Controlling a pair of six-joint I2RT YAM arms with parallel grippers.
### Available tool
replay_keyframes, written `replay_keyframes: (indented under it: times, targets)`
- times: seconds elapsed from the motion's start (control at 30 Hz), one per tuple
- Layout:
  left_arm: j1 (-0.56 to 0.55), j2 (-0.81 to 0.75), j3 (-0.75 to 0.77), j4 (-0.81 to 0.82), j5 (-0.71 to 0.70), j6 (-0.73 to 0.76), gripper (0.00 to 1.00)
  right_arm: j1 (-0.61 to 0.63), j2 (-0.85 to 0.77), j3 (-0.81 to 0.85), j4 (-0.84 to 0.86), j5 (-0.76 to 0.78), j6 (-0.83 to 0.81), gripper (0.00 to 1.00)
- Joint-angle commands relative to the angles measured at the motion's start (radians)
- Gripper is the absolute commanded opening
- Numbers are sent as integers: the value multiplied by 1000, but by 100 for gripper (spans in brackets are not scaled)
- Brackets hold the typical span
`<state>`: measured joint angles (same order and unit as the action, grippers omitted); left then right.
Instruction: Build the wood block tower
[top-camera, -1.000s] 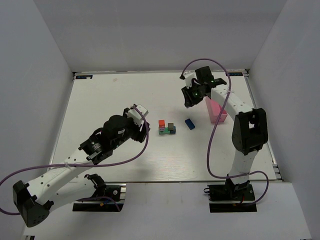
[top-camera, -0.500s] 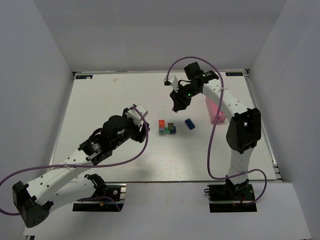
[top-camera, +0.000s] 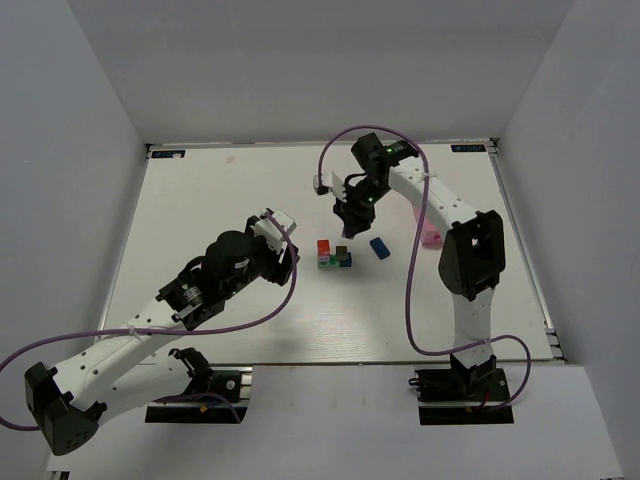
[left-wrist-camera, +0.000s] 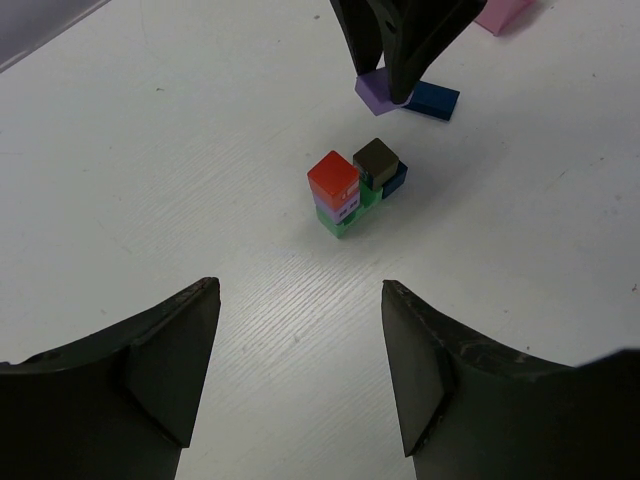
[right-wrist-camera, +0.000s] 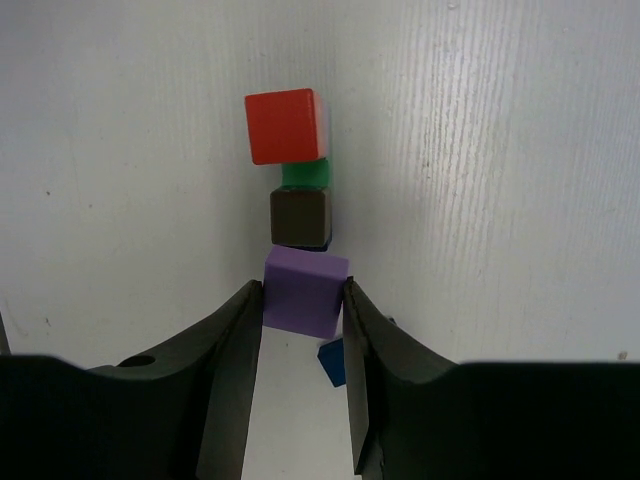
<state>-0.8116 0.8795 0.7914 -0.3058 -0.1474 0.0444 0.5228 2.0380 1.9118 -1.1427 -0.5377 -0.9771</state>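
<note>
The left end effector (left-wrist-camera: 300, 292) hovered low over the bench (left-wrist-camera: 150, 150), fingers spread and empty. Beyond it stood the wood block tower (left-wrist-camera: 352, 188), red cube uppermost. Just behind the tower, the right end effector (right-wrist-camera: 303, 300) pinched a purple cube (left-wrist-camera: 378, 93).

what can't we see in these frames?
Top view: purple cube hidden under the right tool; tower cubes too small to count.
Right wrist view: tower's lower cubes hidden beneath red cube, brown cube; blue block mostly behind gripper finger.
Pink box: right arm covers most in top view; edge cuts it in left wrist view.
</note>
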Motion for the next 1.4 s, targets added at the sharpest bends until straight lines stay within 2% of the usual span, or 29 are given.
replay_keyframes:
  times: [0.0, 0.23, 0.6, 1.37]
  targets:
    - [3, -30, -4, 14, -7, 3, 76, 20, 8, 33, -75, -13, -94, 14]
    - [3, -30, -4, 14, -7, 3, 76, 58, 14, 1, -75, 18, -123, 14]
    - [3, -30, -4, 14, -17, 3, 76, 89, 74, 39, -77, 93, -126, 14]
    - [3, -30, -4, 14, -17, 3, 76, 126, 99, 46, -20, 153, -115, 14]
